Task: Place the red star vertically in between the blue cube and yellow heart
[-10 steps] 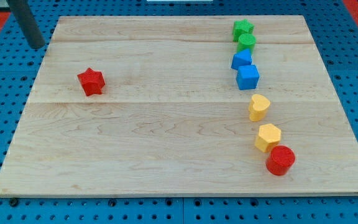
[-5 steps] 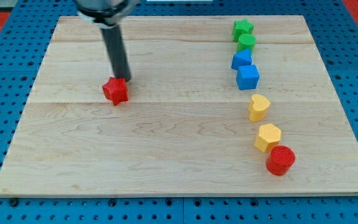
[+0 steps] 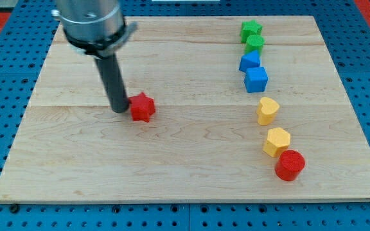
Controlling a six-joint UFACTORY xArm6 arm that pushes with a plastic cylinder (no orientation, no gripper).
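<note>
Tip (image 3: 119,110) touching the red star (image 3: 142,107) on its view-left side, on the desk (image 3: 172,160). No clamping end effector, just a rod. Red star well to the view's left of the blue cube (image 3: 256,79) and of the yellow heart (image 3: 268,110), which sits just below that cube.

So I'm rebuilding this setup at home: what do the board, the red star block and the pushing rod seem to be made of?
The pale board looks like light wood, matte: grain lines and plank seams show. The red star block looks like matte moulded plastic, evenly coloured, though painted wood is possible. The dark rod, with my tip just left of the star, looks like smooth dull metal or plastic.
</note>
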